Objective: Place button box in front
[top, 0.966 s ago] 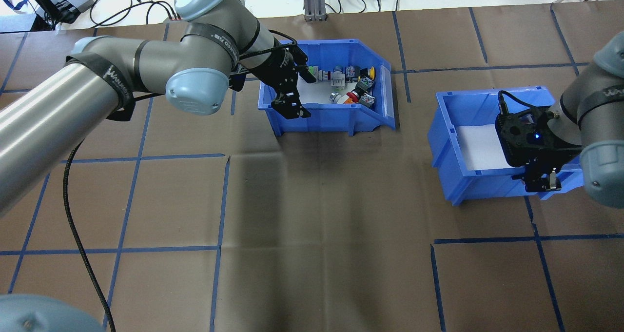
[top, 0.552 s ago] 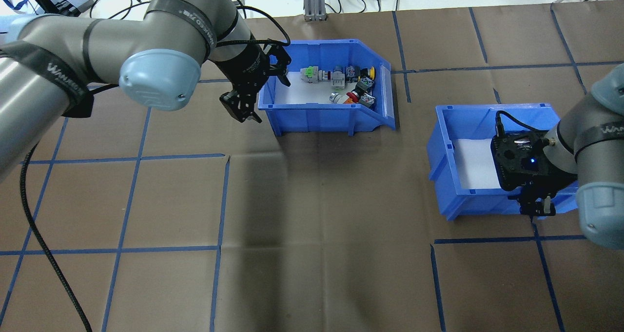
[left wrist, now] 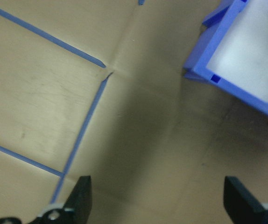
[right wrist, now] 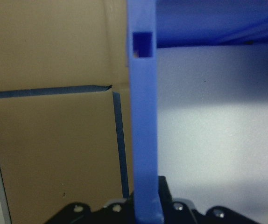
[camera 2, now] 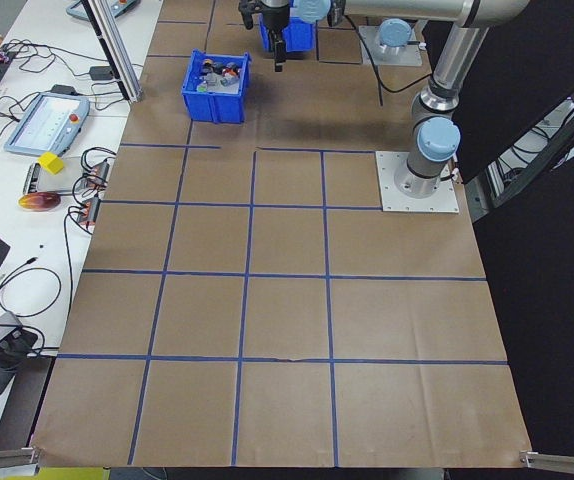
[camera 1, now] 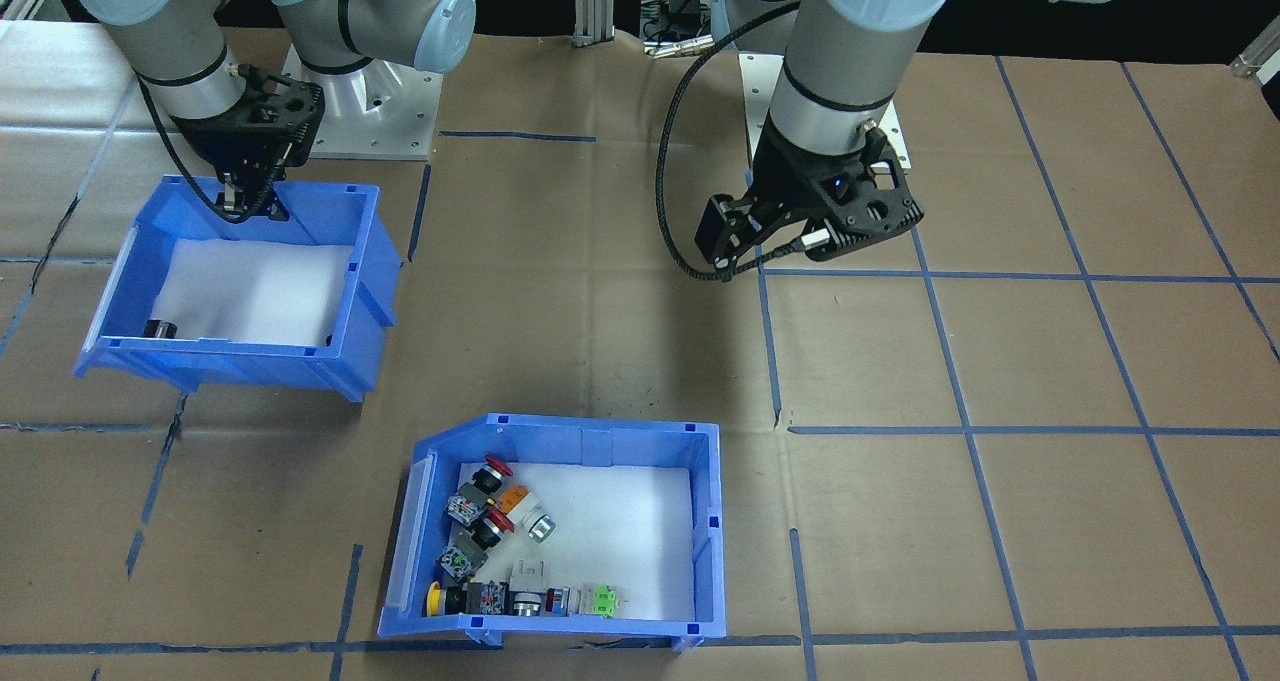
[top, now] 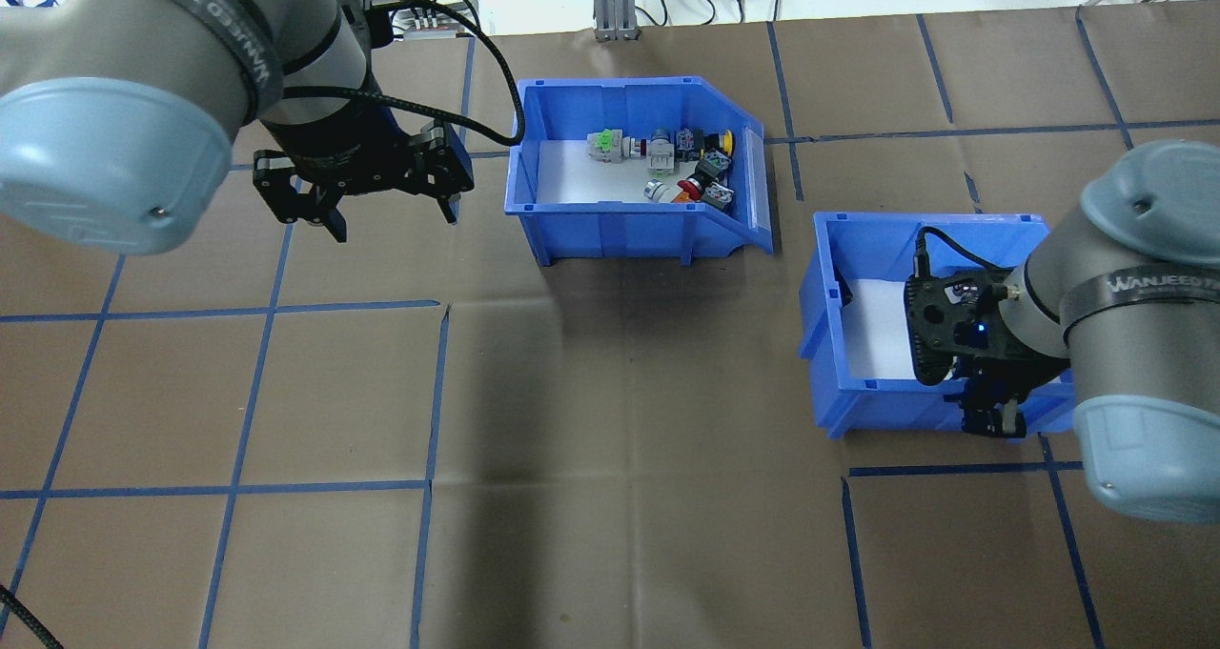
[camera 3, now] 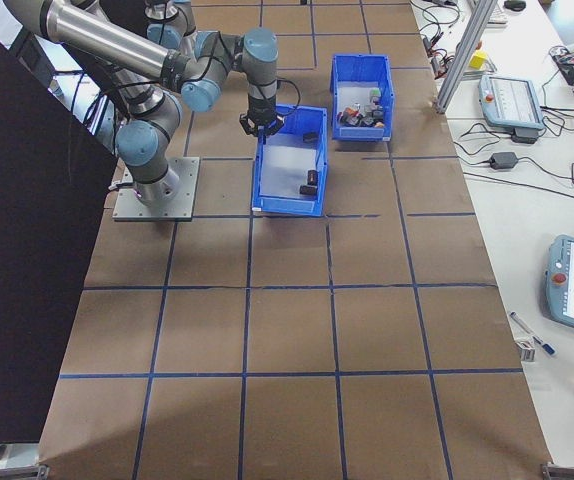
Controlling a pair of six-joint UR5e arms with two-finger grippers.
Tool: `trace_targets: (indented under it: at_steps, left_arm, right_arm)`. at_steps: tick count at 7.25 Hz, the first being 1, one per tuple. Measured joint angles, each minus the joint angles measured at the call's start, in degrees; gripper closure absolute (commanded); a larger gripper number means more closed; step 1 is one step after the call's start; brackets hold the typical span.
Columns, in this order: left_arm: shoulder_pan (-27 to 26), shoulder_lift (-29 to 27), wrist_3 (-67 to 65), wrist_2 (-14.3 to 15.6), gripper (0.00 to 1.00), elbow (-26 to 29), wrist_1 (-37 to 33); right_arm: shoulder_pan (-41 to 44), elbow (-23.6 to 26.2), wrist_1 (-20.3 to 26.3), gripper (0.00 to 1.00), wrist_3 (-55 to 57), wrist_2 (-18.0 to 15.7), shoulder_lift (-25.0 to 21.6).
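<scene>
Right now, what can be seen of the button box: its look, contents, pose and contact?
The button box is a blue plastic bin with a white liner and one sloped, open end. Push-button switches with red, orange, green and yellow parts lie loose toward that end. It sits flat on the brown table covering, and nothing grips it. The left gripper hangs open beside its closed end, apart from it.

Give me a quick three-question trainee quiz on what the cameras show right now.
1. True or false: the left gripper is holding the button box.
2. Which gripper is clamped on the wall of the second blue bin?
3. The left gripper's jaws are: A) open, B) shut on a button, C) out of view.

Key: 1 false, it hangs open beside the box, apart from it. 2 the right gripper. 3 A.
</scene>
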Motion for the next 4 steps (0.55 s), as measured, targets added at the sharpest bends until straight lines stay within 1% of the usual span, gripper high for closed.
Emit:
trace_targets:
  at_steps: [2, 4]
  left_arm:
    - [1.5, 3.7, 5.8, 0.0, 0.01, -0.1, -3.7]
    - [3.6, 5.5, 7.0, -0.1, 0.02, -0.8, -4.1]
  right_arm:
    - [9.9, 0.0, -1.1, 0.89, 8.3, -0.1, 0.2]
    - [19.4, -0.1, -3.4, 0.89, 18.1, 0.0, 1.0]
